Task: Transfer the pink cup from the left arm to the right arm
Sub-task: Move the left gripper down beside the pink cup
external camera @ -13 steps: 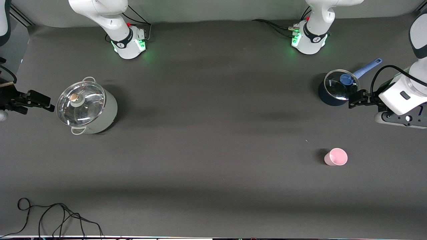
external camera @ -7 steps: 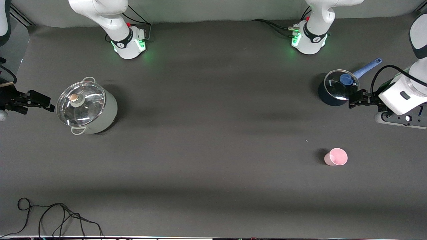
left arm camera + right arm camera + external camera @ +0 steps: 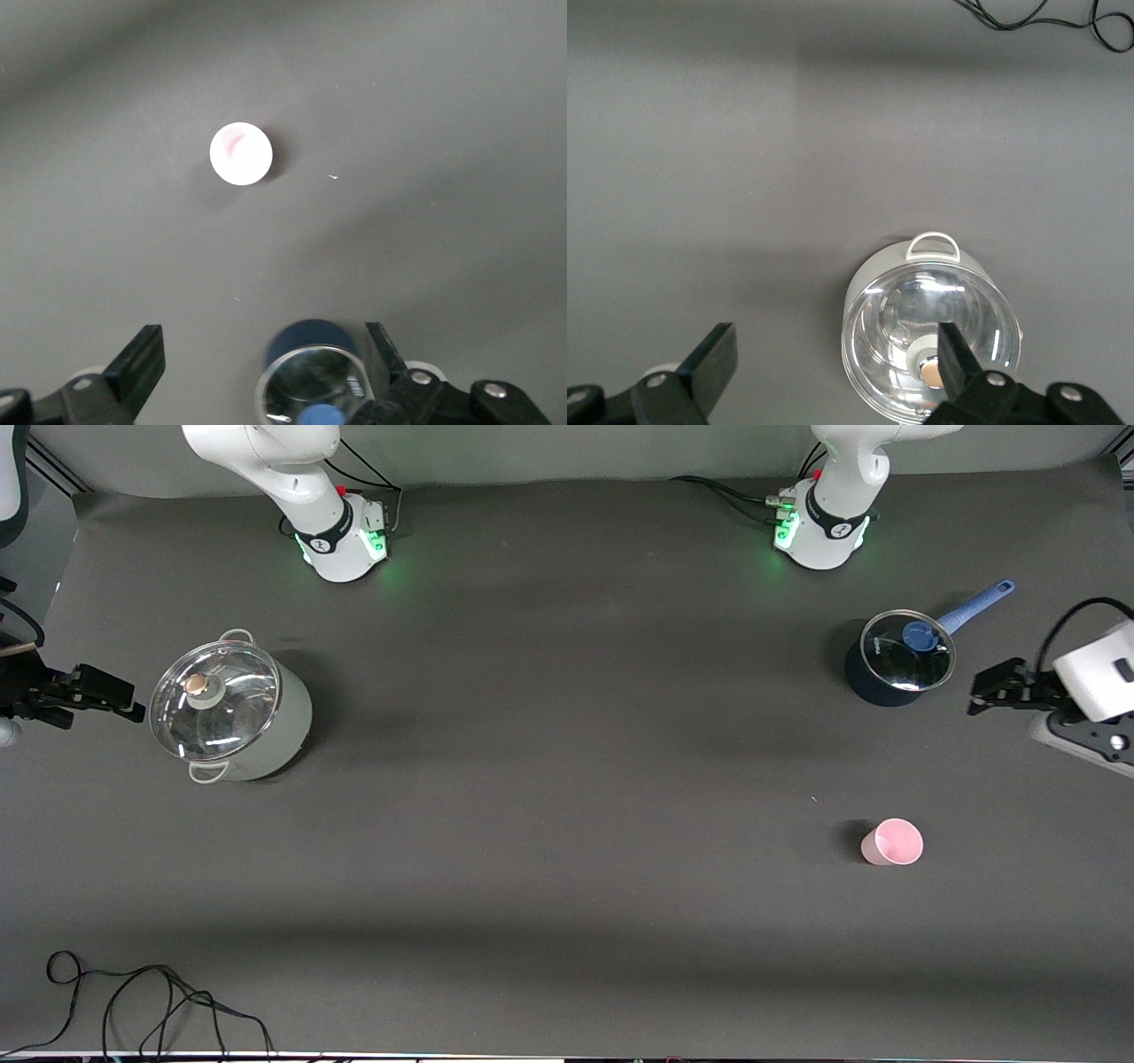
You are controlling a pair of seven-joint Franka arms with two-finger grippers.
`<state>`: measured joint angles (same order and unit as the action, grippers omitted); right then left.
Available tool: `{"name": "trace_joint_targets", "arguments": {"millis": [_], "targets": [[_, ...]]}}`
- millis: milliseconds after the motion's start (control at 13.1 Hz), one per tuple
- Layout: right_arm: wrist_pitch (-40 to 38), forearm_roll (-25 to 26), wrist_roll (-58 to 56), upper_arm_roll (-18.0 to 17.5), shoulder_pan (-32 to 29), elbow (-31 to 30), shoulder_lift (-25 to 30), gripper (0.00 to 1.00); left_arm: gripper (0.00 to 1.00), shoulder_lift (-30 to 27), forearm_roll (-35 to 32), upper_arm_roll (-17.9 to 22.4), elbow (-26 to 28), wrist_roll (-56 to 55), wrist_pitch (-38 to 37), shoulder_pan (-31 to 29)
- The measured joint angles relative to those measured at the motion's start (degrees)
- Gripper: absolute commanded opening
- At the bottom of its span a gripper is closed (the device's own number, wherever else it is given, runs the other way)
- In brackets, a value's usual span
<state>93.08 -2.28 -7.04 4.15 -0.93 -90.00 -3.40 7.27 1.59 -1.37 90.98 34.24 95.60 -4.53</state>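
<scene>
The pink cup (image 3: 892,842) stands upright on the dark table, nearer to the front camera than the blue saucepan; it also shows in the left wrist view (image 3: 241,153). My left gripper (image 3: 992,691) is open and empty, up in the air beside the blue saucepan at the left arm's end of the table, well apart from the cup; its own view shows it (image 3: 261,350) open over the saucepan. My right gripper (image 3: 120,695) is open and empty at the right arm's end, beside the grey pot; its own view shows it (image 3: 833,350) open.
A dark blue saucepan (image 3: 893,661) with a glass lid and blue handle stands near the left gripper (image 3: 312,376). A grey pot (image 3: 232,710) with a glass lid stands near the right gripper (image 3: 932,332). A black cable (image 3: 142,1001) lies at the table's near edge.
My left gripper and wrist have moved away from the blue saucepan toward the table's end. The cup, the pots and the right arm have not moved.
</scene>
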Motion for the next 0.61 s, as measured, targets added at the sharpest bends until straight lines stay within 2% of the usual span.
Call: {"name": "trace_joint_targets", "arguments": {"millis": [382,611], "targets": [[0.00,0.00,0.00,0.00,0.00,0.00,0.00,1.00,0.99,4.55,9.46,0.14,-0.20,24.47,3.21,-7.19],[0.00,0.00,0.00,0.00,0.01,-0.01,-0.01,1.00,0.99,9.94,18.04,0.24,-1.93,40.12,3.43,-12.84]]}}
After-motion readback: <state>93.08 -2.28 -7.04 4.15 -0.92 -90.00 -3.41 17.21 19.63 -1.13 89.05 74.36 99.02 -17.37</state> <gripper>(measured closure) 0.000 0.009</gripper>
